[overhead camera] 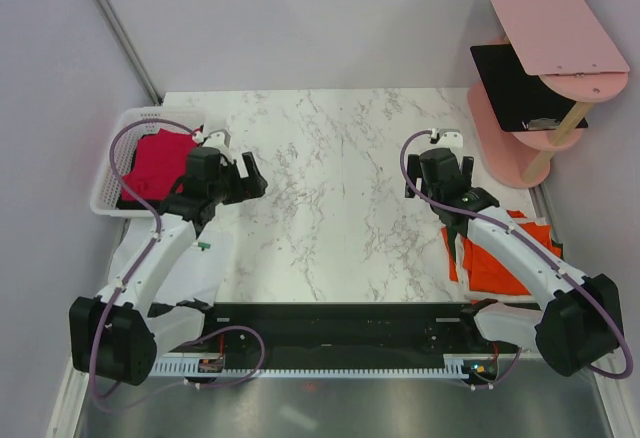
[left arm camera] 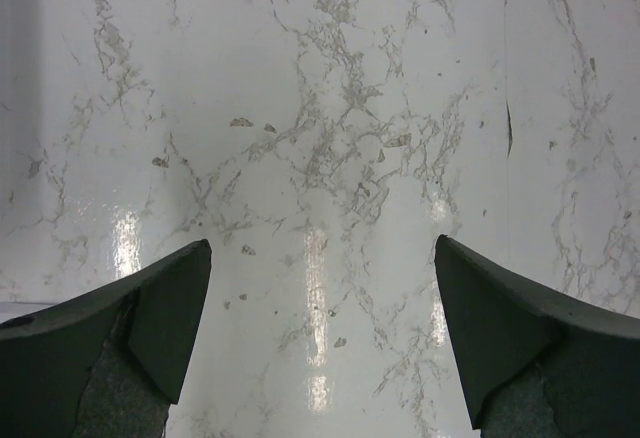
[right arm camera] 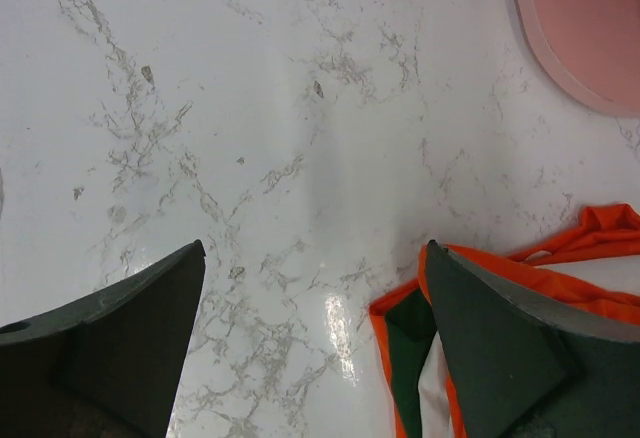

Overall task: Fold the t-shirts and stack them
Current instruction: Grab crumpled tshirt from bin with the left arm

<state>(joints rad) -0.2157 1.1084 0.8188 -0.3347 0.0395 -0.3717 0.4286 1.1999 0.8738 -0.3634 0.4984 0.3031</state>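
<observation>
A crimson red t-shirt [overhead camera: 157, 160] lies crumpled in the white mesh basket [overhead camera: 112, 163] at the left, with a bit of black cloth under its near edge. Bright orange-red t-shirts [overhead camera: 497, 258] lie in a flat pile at the right table edge, partly under my right arm; they show in the right wrist view [right arm camera: 600, 248]. My left gripper [overhead camera: 245, 176] is open and empty over bare marble [left arm camera: 320, 158], just right of the basket. My right gripper [overhead camera: 442, 158] is open and empty over marble, beside the orange pile's far left corner.
A pink tiered stand [overhead camera: 545, 68] with a flat black board [overhead camera: 520, 83] on its middle shelf stands at the back right; its base rim shows in the right wrist view [right arm camera: 590, 18]. A black rail [overhead camera: 330, 323] runs along the near table edge between the arm bases.
</observation>
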